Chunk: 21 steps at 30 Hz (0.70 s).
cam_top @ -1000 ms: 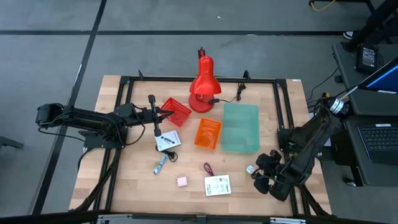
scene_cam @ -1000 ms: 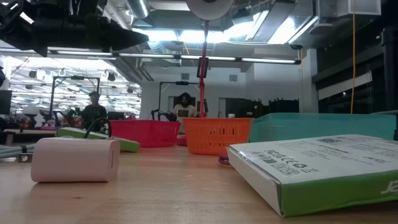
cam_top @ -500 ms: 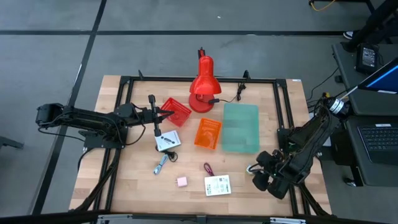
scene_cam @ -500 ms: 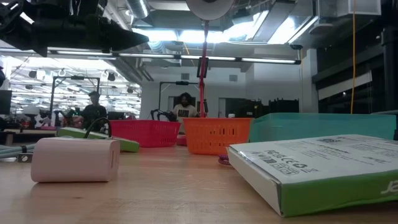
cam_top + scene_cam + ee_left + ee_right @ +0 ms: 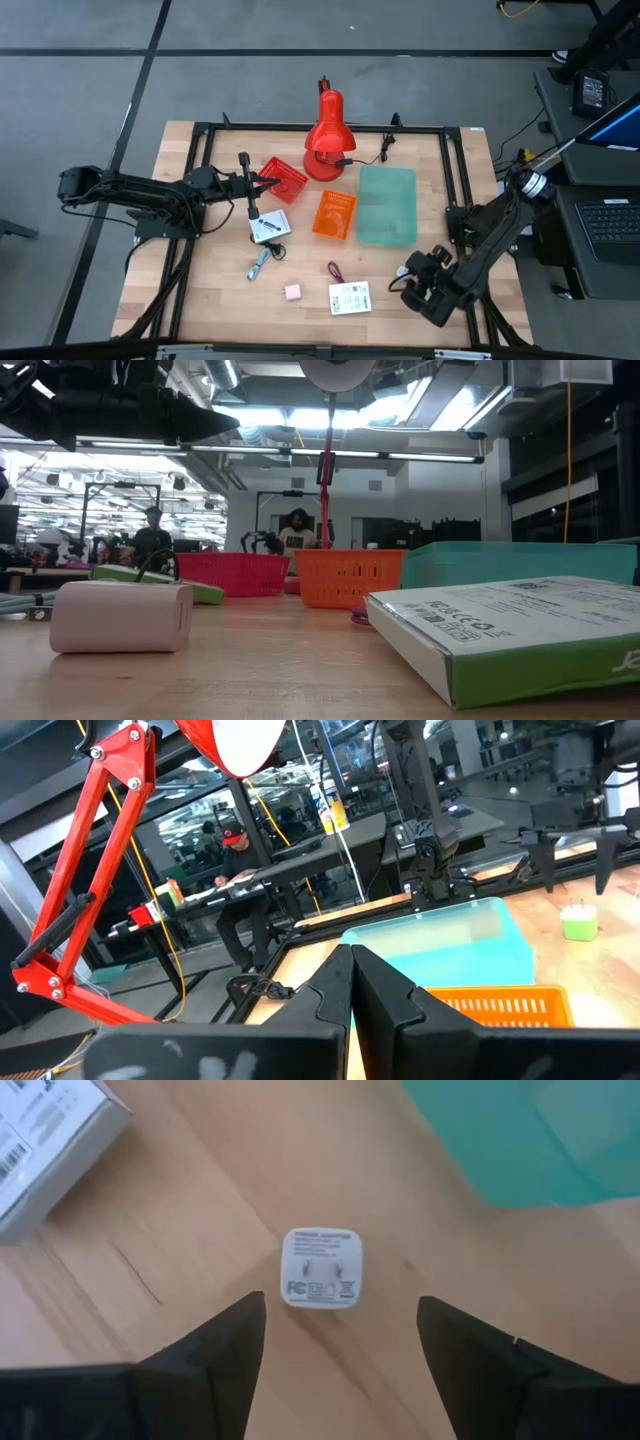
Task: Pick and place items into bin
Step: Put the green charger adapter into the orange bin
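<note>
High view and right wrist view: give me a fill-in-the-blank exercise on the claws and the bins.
1. The right claw hangs over the white cube with its jaws ____.
2. The left claw, by the red basket, is ____.
3. The basket right beside the teal bin is ____ in colour.

Missing words: open; shut; orange
</note>
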Available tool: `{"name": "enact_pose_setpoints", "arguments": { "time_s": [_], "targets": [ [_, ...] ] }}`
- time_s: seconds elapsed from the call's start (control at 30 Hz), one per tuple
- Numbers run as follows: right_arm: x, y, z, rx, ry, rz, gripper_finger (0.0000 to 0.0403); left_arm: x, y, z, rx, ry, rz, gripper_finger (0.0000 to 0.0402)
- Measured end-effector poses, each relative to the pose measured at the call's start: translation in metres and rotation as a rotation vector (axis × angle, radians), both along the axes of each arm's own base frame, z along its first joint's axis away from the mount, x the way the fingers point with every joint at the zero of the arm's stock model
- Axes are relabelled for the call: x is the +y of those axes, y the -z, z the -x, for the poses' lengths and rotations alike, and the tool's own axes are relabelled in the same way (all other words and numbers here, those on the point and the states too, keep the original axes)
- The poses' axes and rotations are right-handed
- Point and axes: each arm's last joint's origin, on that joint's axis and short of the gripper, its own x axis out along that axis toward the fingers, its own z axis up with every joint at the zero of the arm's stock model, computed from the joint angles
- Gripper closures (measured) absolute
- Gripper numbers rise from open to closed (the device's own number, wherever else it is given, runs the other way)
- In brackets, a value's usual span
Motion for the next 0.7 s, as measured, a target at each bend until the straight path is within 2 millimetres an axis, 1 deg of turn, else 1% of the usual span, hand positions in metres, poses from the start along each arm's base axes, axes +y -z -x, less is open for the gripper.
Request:
{"name": "enact_pose_setpoints", "arguments": {
  "time_s": [0.2,0.47,0.7],
  "targets": [
    [0.004,0.010,-0.005,-0.033,0.002,0.042,0.0161,0.000,0.000,0.000,0.000,0.000,0.000,0.0398],
    [0.002,0.026,-0.014,0.002,0.030,0.090,0.0161,0.000,0.000,0.000,0.001,0.000,0.000,0.0398],
    [0.003,0.034,-0.015,0.015,0.037,0.108,0.0161,0.000,0.000,0.000,0.001,0.000,0.000,0.0398]
  ]
}}
